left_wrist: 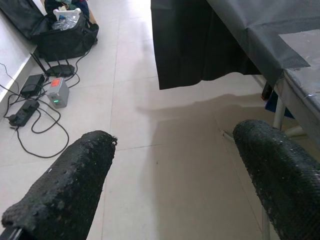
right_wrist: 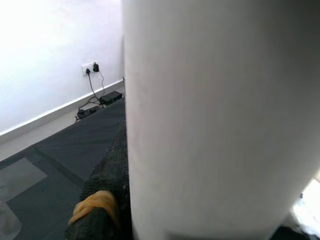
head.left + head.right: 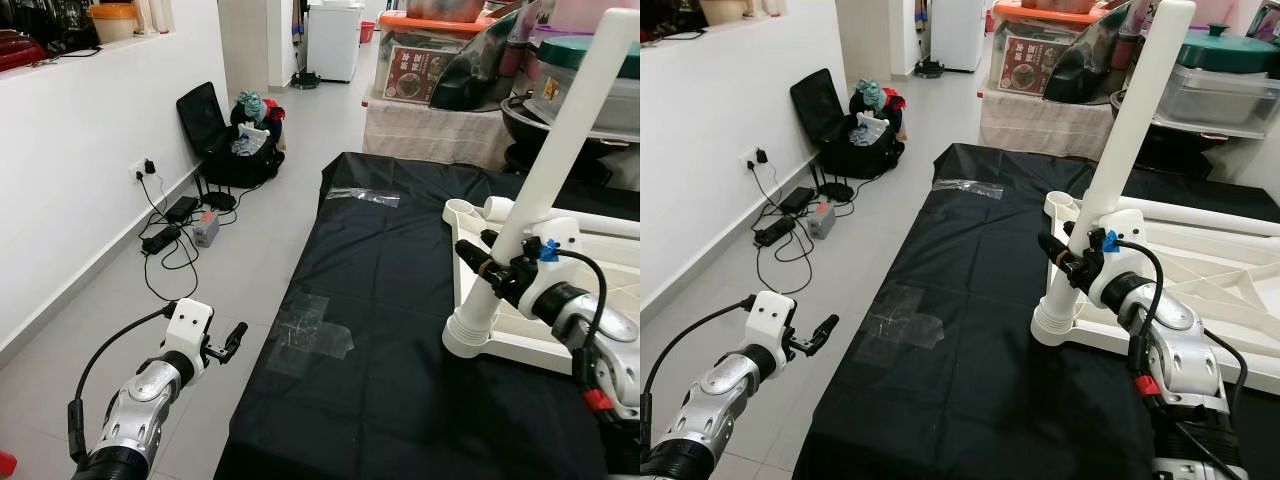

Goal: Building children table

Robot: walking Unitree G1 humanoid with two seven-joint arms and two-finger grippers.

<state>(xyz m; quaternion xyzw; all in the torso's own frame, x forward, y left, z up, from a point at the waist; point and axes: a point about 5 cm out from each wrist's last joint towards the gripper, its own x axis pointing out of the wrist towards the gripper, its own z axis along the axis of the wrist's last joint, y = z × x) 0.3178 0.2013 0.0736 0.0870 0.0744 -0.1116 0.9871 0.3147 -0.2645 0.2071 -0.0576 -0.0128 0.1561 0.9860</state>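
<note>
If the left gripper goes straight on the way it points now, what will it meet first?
Probably the tiled floor. The left gripper, open, hangs beside the black-covered table and points forward and slightly down over bare tiles. The hanging black cloth lies further ahead, but depth is unclear.

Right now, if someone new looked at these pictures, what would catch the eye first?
The tall white table leg stands tilted in a corner socket of the upturned white tabletop on the black cloth. The right hand is shut on the leg's lower part. The left hand is open over the tiled floor, beside the cloth.
</note>
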